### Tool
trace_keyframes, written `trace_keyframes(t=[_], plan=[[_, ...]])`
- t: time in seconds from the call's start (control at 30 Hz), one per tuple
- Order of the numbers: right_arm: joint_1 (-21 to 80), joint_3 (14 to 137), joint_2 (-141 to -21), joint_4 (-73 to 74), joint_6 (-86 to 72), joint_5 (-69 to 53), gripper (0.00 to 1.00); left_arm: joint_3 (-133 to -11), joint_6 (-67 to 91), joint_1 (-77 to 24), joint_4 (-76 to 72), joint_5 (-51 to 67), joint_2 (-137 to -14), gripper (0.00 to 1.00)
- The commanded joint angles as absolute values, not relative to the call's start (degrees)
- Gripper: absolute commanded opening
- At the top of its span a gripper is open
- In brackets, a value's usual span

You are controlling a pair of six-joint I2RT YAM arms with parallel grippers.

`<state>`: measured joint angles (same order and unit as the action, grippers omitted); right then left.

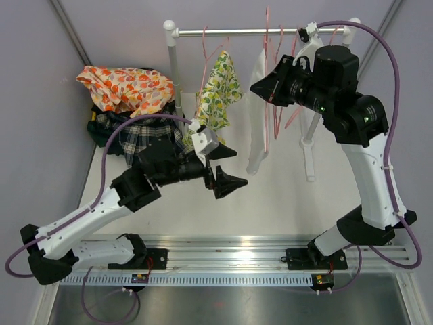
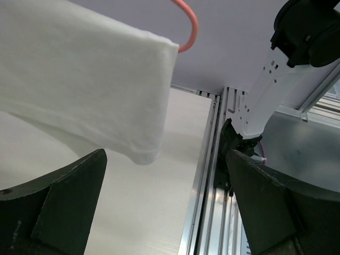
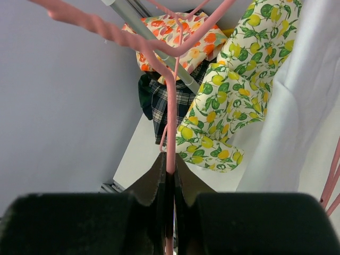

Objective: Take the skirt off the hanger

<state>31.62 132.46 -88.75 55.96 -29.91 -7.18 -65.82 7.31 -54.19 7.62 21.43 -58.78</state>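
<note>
The rack (image 1: pixel 257 31) spans the table's 12 o'clock. The white skirt (image 1: pixel 258 128) hangs from it on a pink hanger (image 3: pixel 170 117). The right gripper (image 1: pixel 262 87) pinches the hanger's rod, with the skirt at 3 o'clock in its wrist view. The left gripper (image 1: pixel 233 169) gapes empty, the skirt hem at its 11 o'clock, not touching.

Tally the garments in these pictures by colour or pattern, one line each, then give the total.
white garment: 1
lemon-print garment: 1
orange-fruit-print garment: 1
dark plaid garment, with the dark green fold beside it counted as part of it: 1
Total: 4
</note>
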Motion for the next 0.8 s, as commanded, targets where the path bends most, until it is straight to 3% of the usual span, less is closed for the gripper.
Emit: trace_keyframes(t=[0.0, 0.07, 0.3, 0.37, 0.43, 0.47, 0.57, 0.6, 0.67, 0.77], plan=[[32.17, 131.4, -85.26, 51.51, -30.06, -8.44, 0.0, -66.88, 6.16, -58.79, -2.9, 13.63, -60.64, 0.99], [32.08, 130.0, -84.21, 50.81, -30.49, -8.61, 0.0, -68.89, 4.67, -62.47, -3.34, 7.61, -64.57, 0.99], [32.17, 127.44, -82.44, 50.27, -30.5, -8.0, 0.0, -71.01, 3.96, -63.46, -6.5, 4.57, -69.42, 0.99], [32.17, 126.92, -82.01, 50.1, -30.59, -8.0, 0.0, -71.37, 3.69, -63.37, -6.94, 3.78, -70.83, 0.95], [32.17, 126.65, -81.56, 49.92, -30.59, -7.82, 0.0, -71.8, 3.52, -63.46, -7.56, 3.43, -72.58, 0.82], [32.17, 126.65, -81.48, 49.92, -30.59, -7.82, 0.0, -72.07, 3.52, -63.46, -7.56, 2.73, -73.03, 0.66], [32.17, 127.18, -81.21, 50.53, -30.15, -7.21, 0.0, -71.99, 3.52, -63.46, -7.29, 1.85, -73.92, 0.42], [32.17, 127.26, -81.21, 50.8, -29.71, -6.95, 0.0, -71.72, 3.69, -63.54, -7.56, 1.76, -73.83, 0.21], [32.17, 127.0, -81.04, 50.89, -29.44, -6.5, 0.0, -71.02, 4.04, -63.46, -7.3, 1.32, -72.95, 0.0], [32.25, 126.65, -81.04, 50.98, -29.18, -6.07, 0.0, -70.06, 5.01, -63.72, -5.11, 0.71, -70.68, 0.0]])
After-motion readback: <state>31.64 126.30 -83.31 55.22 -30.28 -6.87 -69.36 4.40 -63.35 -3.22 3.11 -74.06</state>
